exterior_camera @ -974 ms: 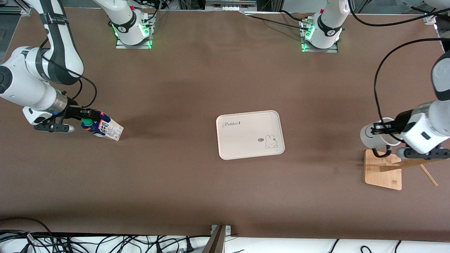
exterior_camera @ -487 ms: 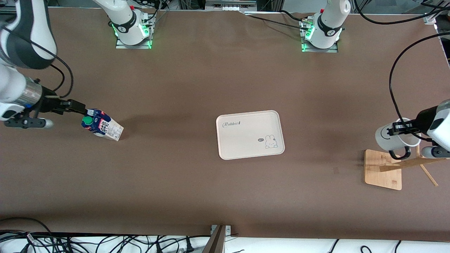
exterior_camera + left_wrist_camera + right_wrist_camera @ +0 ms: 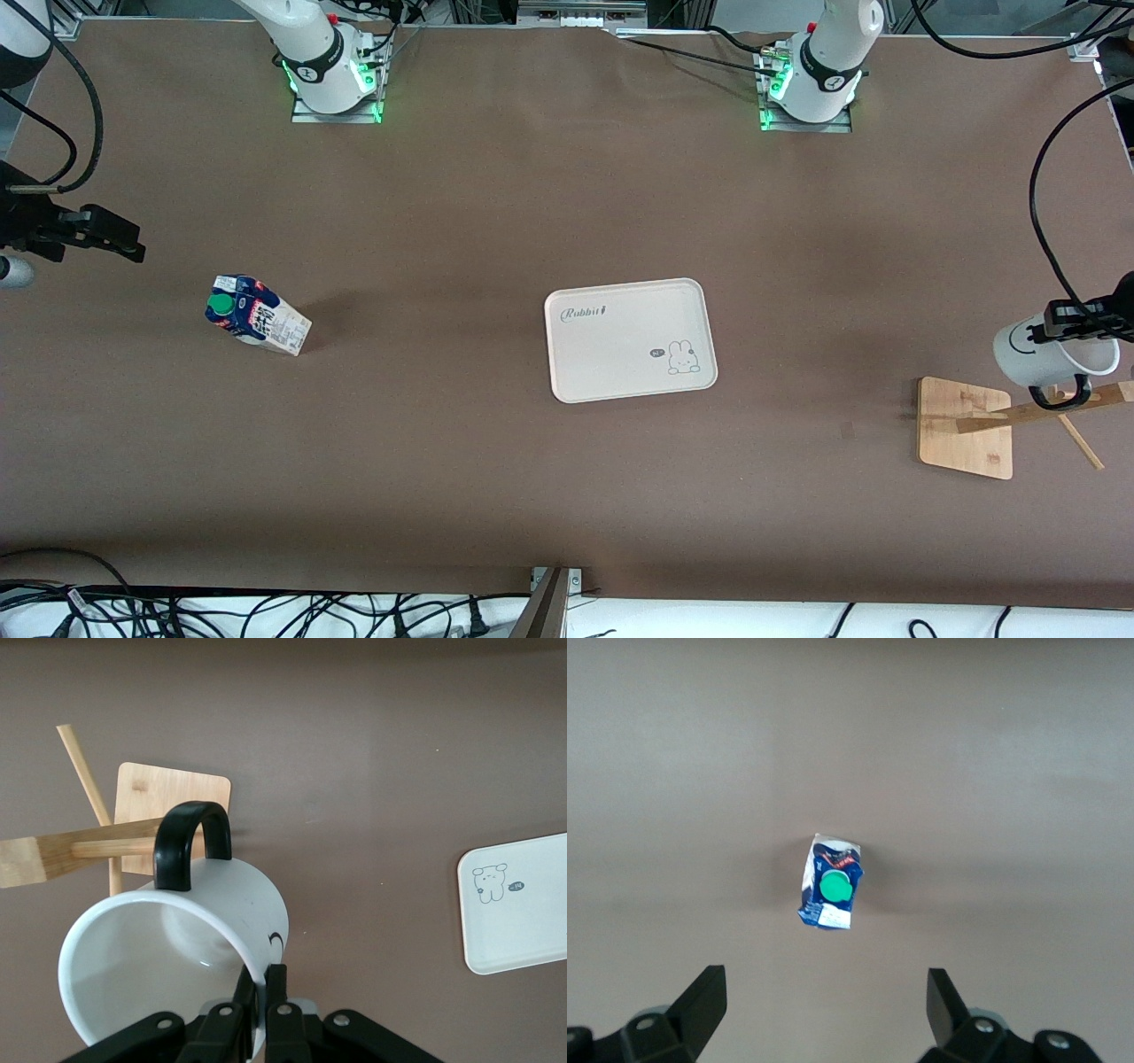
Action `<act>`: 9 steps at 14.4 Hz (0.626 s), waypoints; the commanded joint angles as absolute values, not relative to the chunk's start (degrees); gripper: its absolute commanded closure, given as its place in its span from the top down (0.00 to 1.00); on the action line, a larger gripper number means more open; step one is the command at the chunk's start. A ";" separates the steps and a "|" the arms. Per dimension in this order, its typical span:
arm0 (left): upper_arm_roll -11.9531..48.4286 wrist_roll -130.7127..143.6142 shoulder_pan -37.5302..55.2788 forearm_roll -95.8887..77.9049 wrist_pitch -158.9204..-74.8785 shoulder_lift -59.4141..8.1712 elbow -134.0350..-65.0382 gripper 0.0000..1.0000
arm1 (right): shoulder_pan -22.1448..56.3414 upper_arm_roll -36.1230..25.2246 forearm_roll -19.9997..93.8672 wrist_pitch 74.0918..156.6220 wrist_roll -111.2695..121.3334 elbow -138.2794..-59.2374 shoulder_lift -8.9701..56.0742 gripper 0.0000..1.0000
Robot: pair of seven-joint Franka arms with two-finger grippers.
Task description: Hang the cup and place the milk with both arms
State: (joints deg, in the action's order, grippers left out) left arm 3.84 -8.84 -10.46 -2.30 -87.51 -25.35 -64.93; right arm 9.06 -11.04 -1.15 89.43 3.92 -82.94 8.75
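Fingers of the left gripper (image 3: 266,1014) pinch the hard, breakable cup (image 3: 177,948) by its rim at lower frame, while the right gripper (image 3: 824,1001), spread wide, should take the light, crushable milk (image 3: 831,893) by its flat sides.

White arm bases (image 3: 323,62) glow green; cables (image 3: 1050,213) black.

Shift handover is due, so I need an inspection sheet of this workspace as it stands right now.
Surface: brown table, no spills seen.
Job's things: blue-and-white gable-top milk carton with green cap stands on the table toward the right arm's end, ungripped; white ceramic mug with black loop handle is held tilted over the wooden cup rack, not yet hung.
Clutter: cream rectangular tray with rabbit print mid-table, nothing on it.
Grippers: left gripper shut on the mug's rim; right gripper open, high over the carton.
Cables: black cables loop from both arms.
Surroundings: cable bundles below the table edge.
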 commanded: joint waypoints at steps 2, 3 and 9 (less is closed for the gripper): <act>4.31 -10.81 -10.81 -2.20 -87.45 -26.45 -63.63 0.00 | 12.55 -11.07 -6.04 82.36 8.43 -76.91 12.03 1.00; 4.31 -10.81 -10.81 -2.28 -87.45 -26.89 -63.63 0.00 | 13.26 -11.07 -7.46 82.27 8.35 -75.86 12.21 1.00; 4.22 -11.34 -11.68 -1.93 -89.74 -27.42 -63.98 0.00 | 13.10 -11.51 -7.03 82.18 8.09 -75.41 11.69 1.00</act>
State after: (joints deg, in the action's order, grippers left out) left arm 3.98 -9.53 -10.67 -2.31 -89.25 -27.20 -64.94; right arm 13.38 -11.20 -6.18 83.68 7.30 -77.00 11.42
